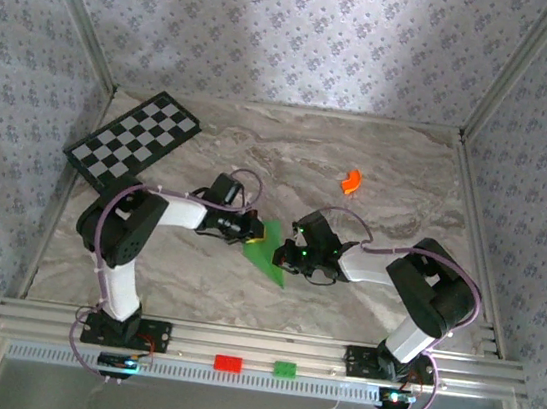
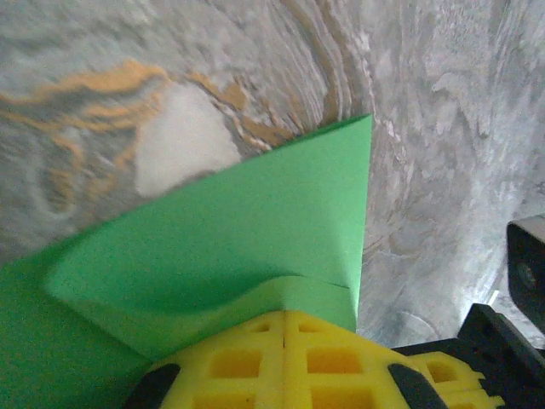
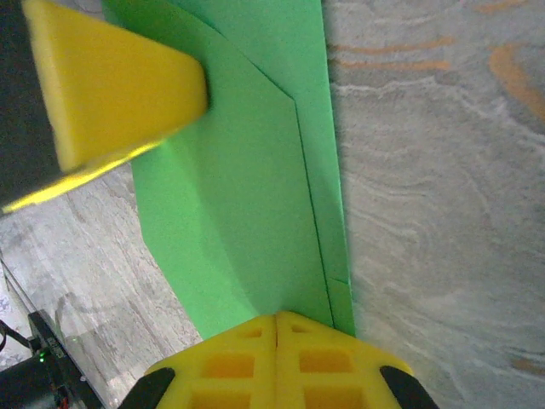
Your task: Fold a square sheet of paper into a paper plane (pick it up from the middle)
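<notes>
Both are shut mid-frame over the bench (image 1: 379, 168), left hand (image 1: 248, 229) pinching a flap of the half-folded green paper (image 1: 269, 254), right hand (image 1: 292, 252) with tips on it, so one uneven tug could skew the crease or tear it.

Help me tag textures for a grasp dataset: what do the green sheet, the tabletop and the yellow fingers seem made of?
Green sheet: thin matte paper, judging by its sharp creases.
Tabletop: marble-look slab or laminate, grey-brown veining, faint sheen; which, unclear.
Right fingers: yellow moulded plastic or rubber, gridded recesses.
</notes>
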### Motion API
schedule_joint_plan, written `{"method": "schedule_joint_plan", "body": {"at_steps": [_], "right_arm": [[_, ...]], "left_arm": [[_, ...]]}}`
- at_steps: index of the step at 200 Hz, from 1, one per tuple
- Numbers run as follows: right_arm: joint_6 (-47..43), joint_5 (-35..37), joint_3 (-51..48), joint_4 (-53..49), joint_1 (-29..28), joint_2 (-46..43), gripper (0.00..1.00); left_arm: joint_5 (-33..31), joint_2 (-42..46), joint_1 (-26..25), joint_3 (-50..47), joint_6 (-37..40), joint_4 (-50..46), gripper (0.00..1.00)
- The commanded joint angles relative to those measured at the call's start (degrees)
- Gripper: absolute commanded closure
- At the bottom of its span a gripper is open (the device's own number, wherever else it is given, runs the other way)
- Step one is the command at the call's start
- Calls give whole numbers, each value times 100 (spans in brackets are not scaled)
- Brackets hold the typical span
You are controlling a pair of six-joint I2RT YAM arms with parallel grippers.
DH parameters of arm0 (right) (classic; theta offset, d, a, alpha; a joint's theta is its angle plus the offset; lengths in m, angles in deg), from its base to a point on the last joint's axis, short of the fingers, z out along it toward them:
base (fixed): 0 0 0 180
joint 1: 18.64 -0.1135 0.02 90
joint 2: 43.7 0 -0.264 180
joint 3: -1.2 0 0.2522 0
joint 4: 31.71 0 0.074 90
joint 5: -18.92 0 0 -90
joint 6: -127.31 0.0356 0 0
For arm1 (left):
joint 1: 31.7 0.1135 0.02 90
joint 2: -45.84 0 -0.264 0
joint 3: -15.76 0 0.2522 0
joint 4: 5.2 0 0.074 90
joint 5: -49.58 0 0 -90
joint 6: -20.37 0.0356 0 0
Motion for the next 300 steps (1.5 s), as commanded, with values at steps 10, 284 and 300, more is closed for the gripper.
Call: {"method": "schedule_joint_plan", "body": {"at_steps": [10,284,300], "right_arm": [[-170,252,-343,-1373,-27,338,100],[-318,-151,20,-1058,2,-274,100],[-300,-281,102,-895,-7,-420,100]], "left_arm": [[-511,-400,670,276,427,-309,96],[-1088,62,-783,-334,333,-645,96],[-1084,45,-775,-383,356,-660,97]]}}
